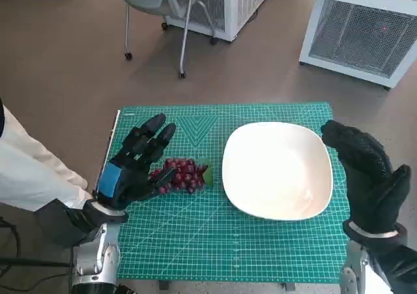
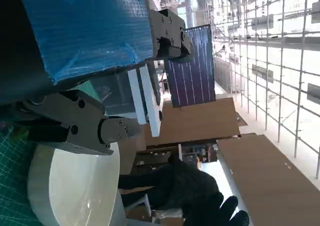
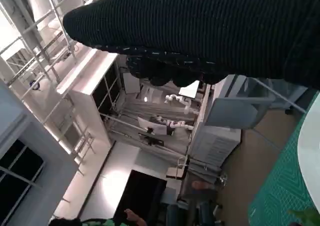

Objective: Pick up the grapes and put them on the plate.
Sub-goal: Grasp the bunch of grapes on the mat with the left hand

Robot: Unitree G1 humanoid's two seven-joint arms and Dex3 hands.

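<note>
A: Since the plate [image 1: 277,170] on the table [image 1: 228,255] holds nothing, what's left?

B: Everything. The grapes [image 1: 182,174] lie beside it; the left robot hand [image 1: 133,167] hovers spread, not gripping. The right robot hand [image 1: 368,176] is spread, empty.

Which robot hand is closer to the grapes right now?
Left. The left robot hand is just left of the grapes, hovering well above the table. The right robot hand is across the plate, beyond its far side.
</note>
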